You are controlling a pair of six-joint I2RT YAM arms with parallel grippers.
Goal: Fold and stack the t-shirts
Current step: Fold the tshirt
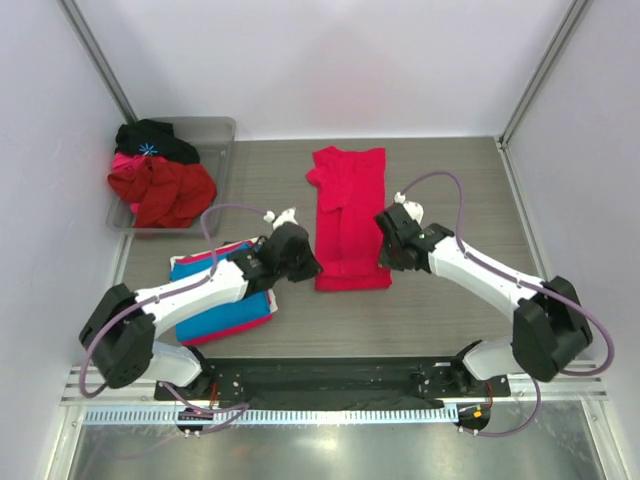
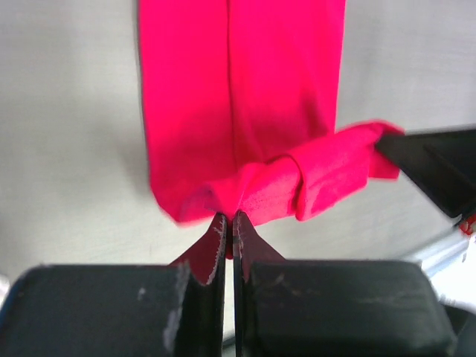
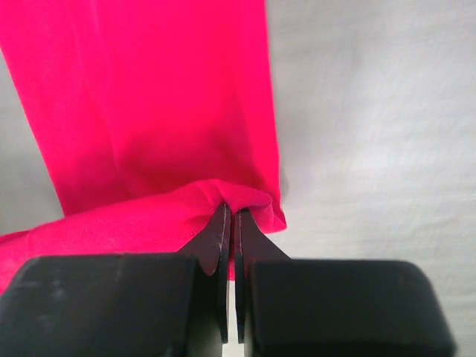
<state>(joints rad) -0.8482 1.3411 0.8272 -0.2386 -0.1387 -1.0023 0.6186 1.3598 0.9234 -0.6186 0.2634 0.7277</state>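
Crimson-pink t-shirt (image 1: pixel 350 200): laid on the table (image 1: pixel 450 180) to the right of the bin (image 1: pixel 225 135), folded into a long strip; near edge is bunched and lifted.
Left gripper (image 2: pixel 229 219): jaws closed, near-left corner of that shirt pinched between the tips.
Right gripper (image 3: pixel 229 212): jaws closed, near-right corner pinched.
Blue t-shirt (image 1: pixel 225 308): folded, set nearer than the bin, partly covered by the left arm.
Pink-red t-shirt (image 1: pixel 228 333): only edges are seen around the blue one.
Bin contents: red and black clothes (image 1: pixel 160 185) heaped.
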